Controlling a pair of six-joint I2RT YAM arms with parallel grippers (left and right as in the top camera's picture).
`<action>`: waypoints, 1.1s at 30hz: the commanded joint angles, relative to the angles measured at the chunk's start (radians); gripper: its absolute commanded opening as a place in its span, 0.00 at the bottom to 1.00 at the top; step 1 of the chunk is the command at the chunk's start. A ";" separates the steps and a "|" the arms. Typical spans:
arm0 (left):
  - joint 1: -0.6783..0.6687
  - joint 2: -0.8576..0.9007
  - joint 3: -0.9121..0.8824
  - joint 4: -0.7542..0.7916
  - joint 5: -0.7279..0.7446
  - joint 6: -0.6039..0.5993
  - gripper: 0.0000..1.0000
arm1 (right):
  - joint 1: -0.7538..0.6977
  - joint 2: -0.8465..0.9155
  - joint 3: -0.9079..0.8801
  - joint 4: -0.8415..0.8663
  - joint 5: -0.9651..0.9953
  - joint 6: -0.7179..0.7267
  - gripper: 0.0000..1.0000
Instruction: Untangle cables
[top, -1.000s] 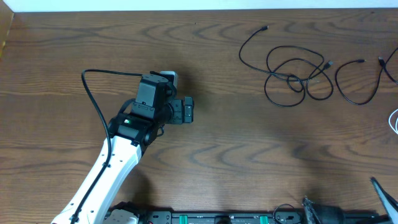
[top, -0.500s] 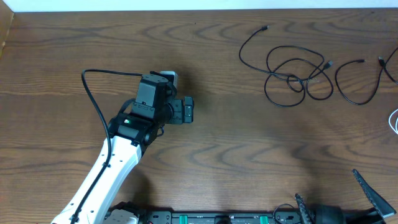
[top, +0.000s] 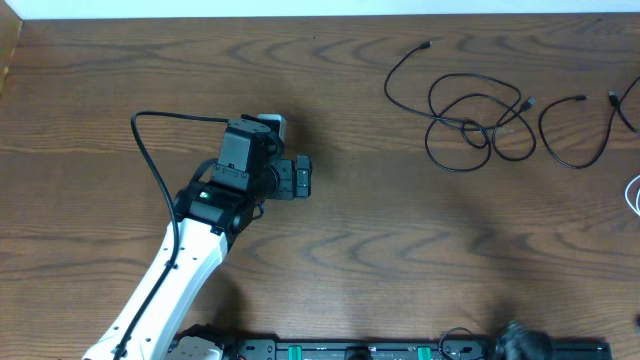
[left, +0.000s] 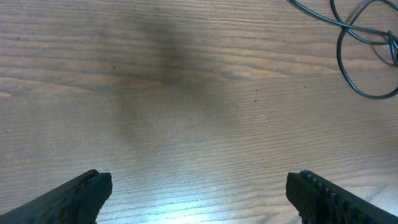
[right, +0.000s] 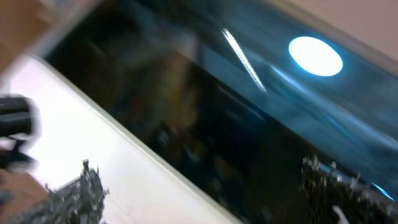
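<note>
The black cables (top: 470, 125) sit in a loose knot near the far right corner of the tabletop (top: 380, 250). Another black loop (top: 575, 140) is just beside it, and a bit of white cable (top: 634, 195) pokes in at the right edge.

My guess is they're thin, light and floppy, so tugging one will drag the rest. I'd pinch a single strand outside the crossings, or go for the free plug end (top: 427, 45) near the far edge.

The left tool (top: 303, 178) is spread wide open over bare wood, left of the middle and well apart from the cables.

The right tool (right: 208, 186) is down at the near edge. Its wrist view is blurry, but the fingers look parted with nothing between them.
</note>
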 joint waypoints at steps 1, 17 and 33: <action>0.003 0.007 0.015 -0.001 -0.006 -0.012 0.96 | -0.005 -0.004 0.000 -0.008 0.294 -0.014 0.99; 0.003 0.007 0.015 -0.001 -0.006 -0.012 0.96 | -0.005 -0.004 0.000 -0.250 0.343 -0.016 0.99; 0.003 0.007 0.015 -0.001 -0.006 -0.012 0.97 | -0.005 -0.004 -0.003 -0.397 0.377 0.000 0.99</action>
